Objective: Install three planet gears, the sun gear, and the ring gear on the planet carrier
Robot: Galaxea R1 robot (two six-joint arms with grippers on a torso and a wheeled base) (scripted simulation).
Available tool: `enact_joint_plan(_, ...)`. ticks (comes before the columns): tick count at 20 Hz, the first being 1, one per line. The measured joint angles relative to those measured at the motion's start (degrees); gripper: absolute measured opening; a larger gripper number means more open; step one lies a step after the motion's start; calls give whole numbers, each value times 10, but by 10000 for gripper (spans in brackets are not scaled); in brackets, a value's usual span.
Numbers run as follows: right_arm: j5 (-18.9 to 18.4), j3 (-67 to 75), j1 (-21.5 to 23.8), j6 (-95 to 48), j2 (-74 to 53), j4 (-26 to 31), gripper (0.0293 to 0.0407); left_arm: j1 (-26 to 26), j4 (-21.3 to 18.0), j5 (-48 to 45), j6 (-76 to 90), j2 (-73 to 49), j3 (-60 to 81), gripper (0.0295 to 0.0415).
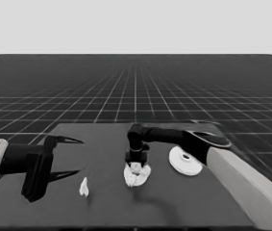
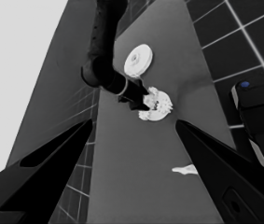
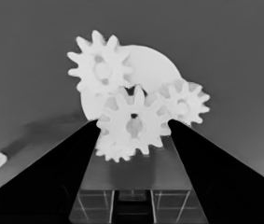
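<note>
The planet carrier, the smaller round part (image 1: 144,176) (image 3: 152,65), lies at mid-table. On it sit the planet gears: one (image 3: 101,67), a second (image 3: 185,102), and a third (image 3: 114,150) half hidden under the sun gear (image 3: 132,125). My right gripper (image 1: 136,162) (image 3: 134,123) stands straight over the carrier, its fingers closed against both sides of the sun gear at the centre. The ring gear, the larger round part (image 1: 185,160) (image 2: 138,59), lies just right of the carrier. At the table's left end my left gripper (image 1: 75,156) waits, open and holding nothing.
A thin white piece (image 1: 84,186) (image 2: 186,170) lies near the front, left of the carrier and below the left gripper's fingers. The right arm (image 1: 174,135) reaches in over the ring gear. Dark machinery with blue lights (image 2: 257,116) sits past the table's edge.
</note>
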Motion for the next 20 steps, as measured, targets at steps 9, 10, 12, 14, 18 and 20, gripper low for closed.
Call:
enact_joint_plan(9,3,-7,-12,7,2,-7,310,0,0,0,0,0,0,385)
enact_joint_plan(10,4,-7,-12,12,2,-7,309,0,0,0,0,0,0,385)
enact_joint_plan(12,3,-7,-12,24,2,-7,309,0,0,0,0,0,0,385)
enact_joint_plan(14,3,-7,-12,36,2,-7,309,0,0,0,0,0,0,385)
enact_joint_plan(18,3,-7,-12,59,2,-7,309,0,0,0,0,0,0,385)
enact_joint_plan(20,4,-7,-12,71,2,-7,310,0,0,0,0,0,0,385)
